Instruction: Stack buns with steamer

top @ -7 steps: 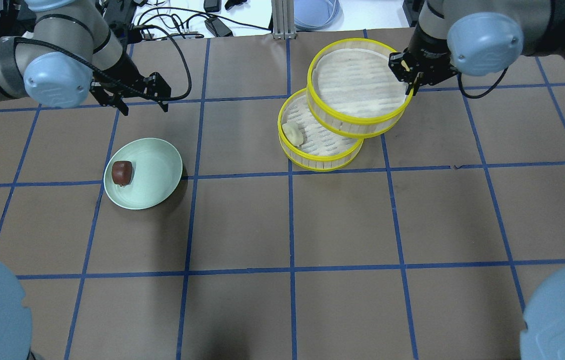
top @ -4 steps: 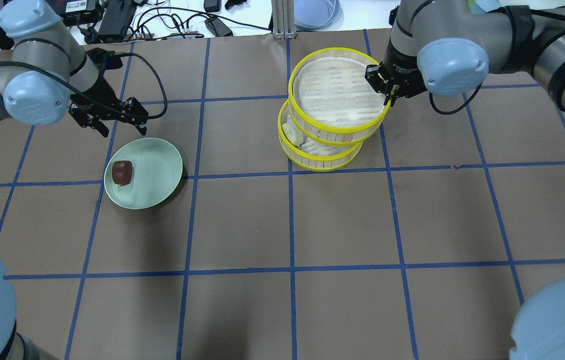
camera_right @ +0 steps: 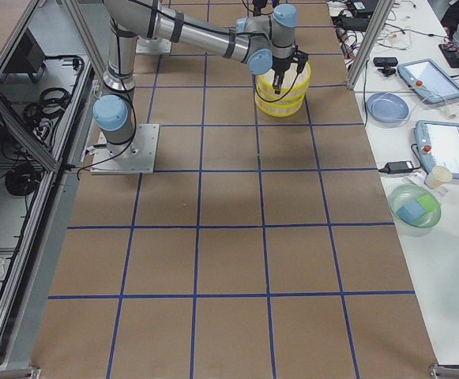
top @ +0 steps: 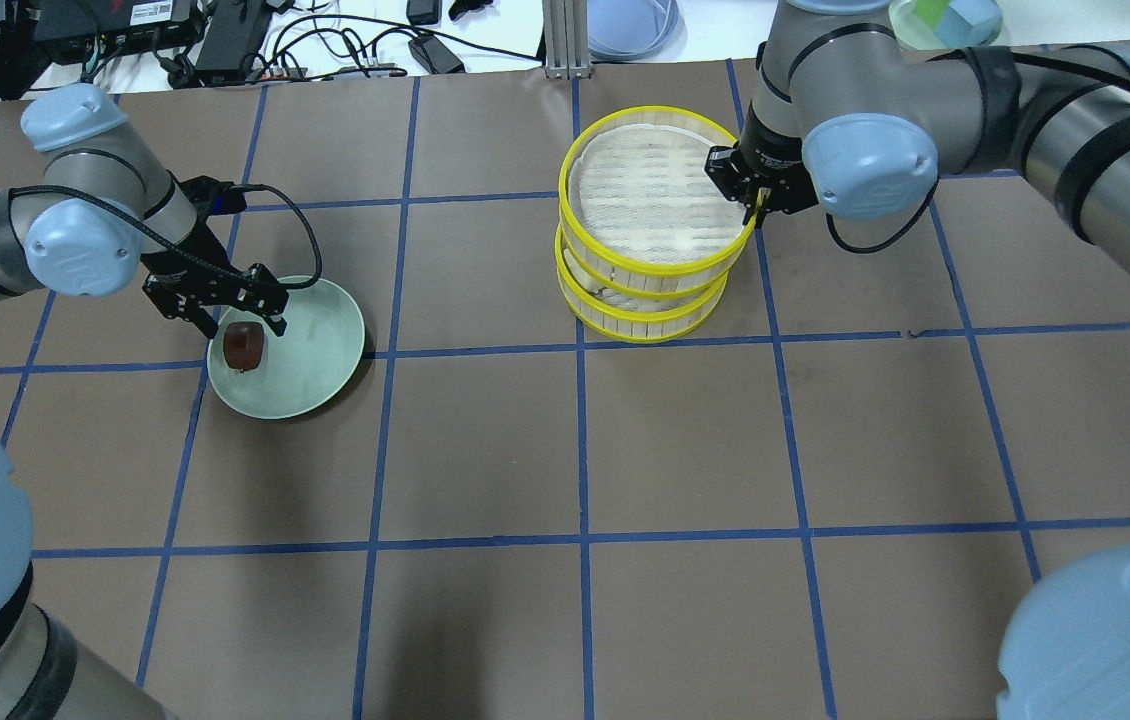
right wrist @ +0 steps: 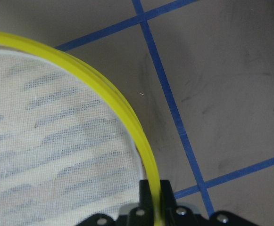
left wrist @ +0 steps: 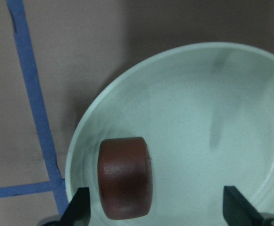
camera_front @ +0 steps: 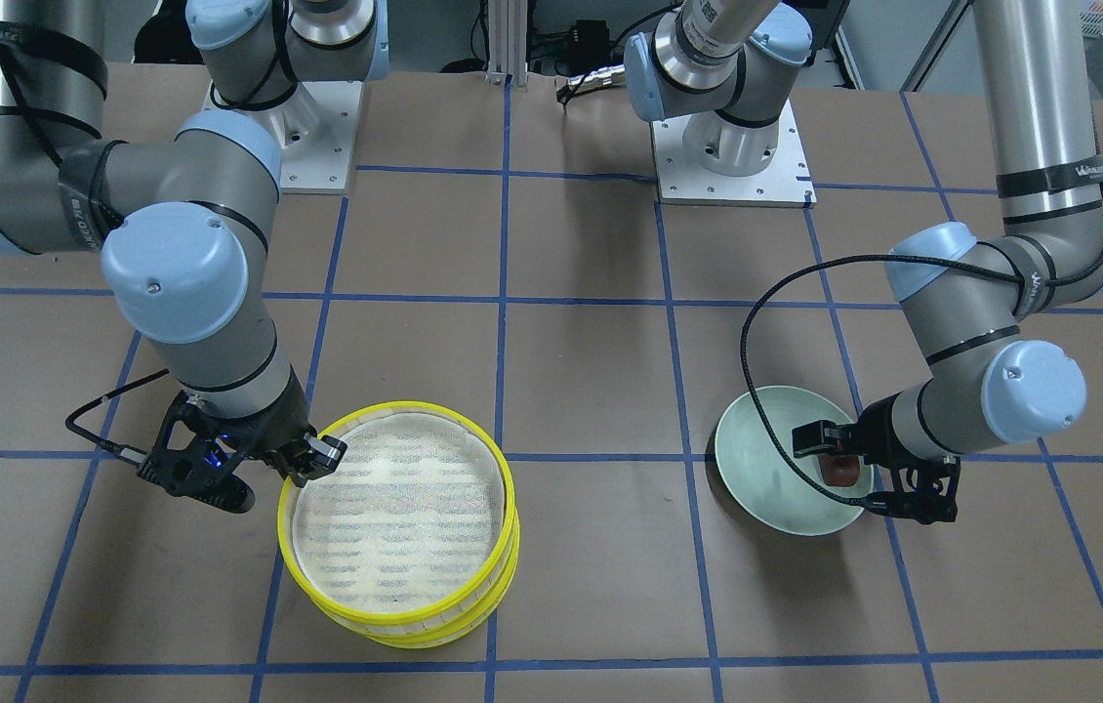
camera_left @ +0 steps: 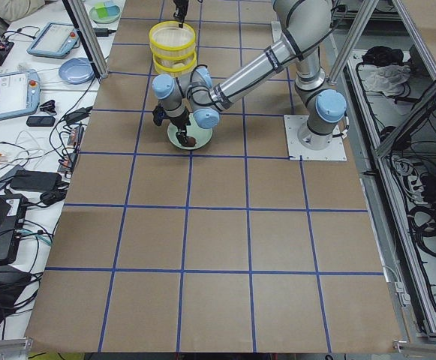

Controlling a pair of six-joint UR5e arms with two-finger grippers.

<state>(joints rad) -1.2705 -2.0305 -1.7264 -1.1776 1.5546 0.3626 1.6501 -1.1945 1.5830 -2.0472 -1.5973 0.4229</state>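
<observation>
Your right end effector (top: 755, 207): clamped on the rim of the upper steamer tray (top: 650, 195), above the lower tray (top: 640, 312). Your left end effector (top: 245, 320): spread wide over the brown bun (top: 243, 346) in the green plate (top: 325, 345).

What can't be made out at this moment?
- Inside of the lower tier: the upper tier covers it in the overhead and front-facing views.
- Most of the right end effector: cut off by its wrist view's bottom edge.
- How high the left end effector is above the brown bun: fingertips cropped, side views too small.
</observation>
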